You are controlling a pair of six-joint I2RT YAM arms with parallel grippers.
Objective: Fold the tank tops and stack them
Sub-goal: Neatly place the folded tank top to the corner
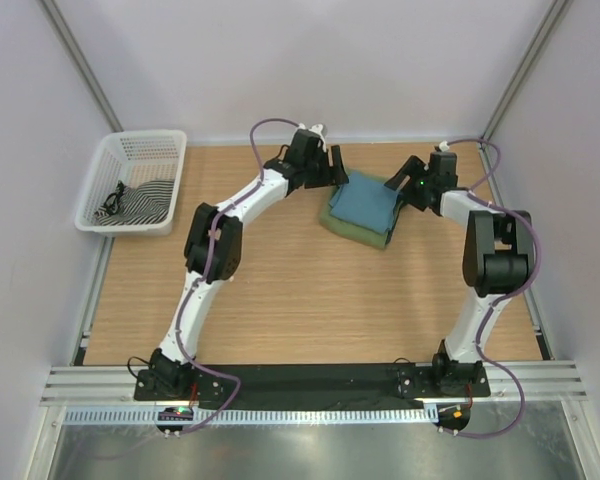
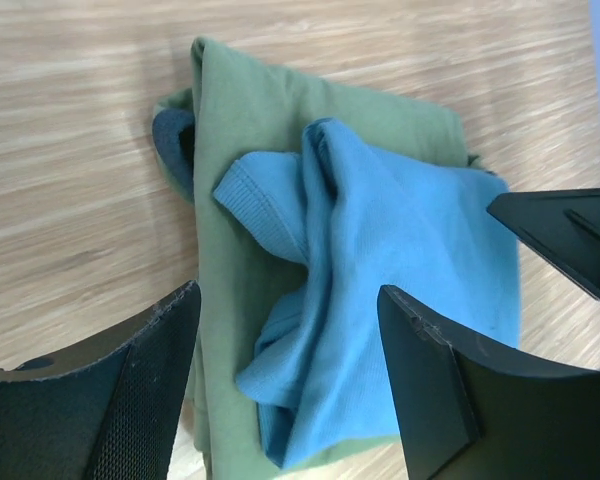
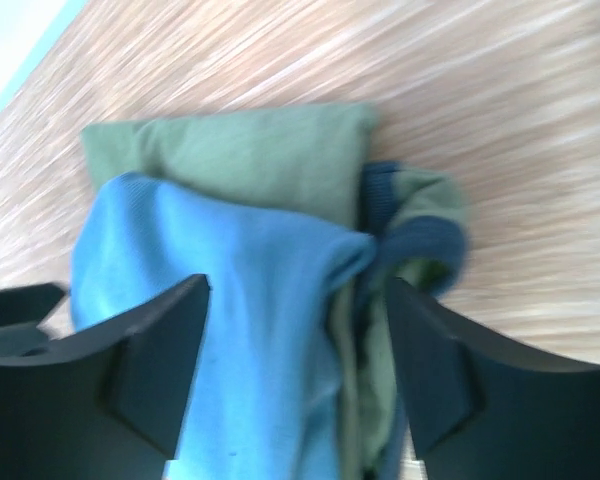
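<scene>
- Toward the far middle of the wooden table, between the two arms: both tank tops in one stack; well apart at far left, a white basket with a striped cloth inside
- Underneath, folded flat on the wood, the olive-green tank top; soft, light and limp by the look, likely to sag open if lifted by a single layer, so better pinched at a folded edge through every layer
- On top of it, the teal-blue tank top, rumpled and bunched, a ribbed hem curled up; probably wants smoothing or re-tucking, and likely to slide on the cloth beneath if pushed
- Over the stack's left edge, the left gripper, jaws wide apart, nothing between them
- Over the opposite edge, the right gripper, jaws spread likewise, holding nothing
- At one end of the green top, a loop of navy trim poking loose
- Hard to make out: whether either gripper touches cloth; no chest graphic in sight, perhaps folded inward; right wrist view blurred; near edges of the stack cut off behind the fingers
</scene>
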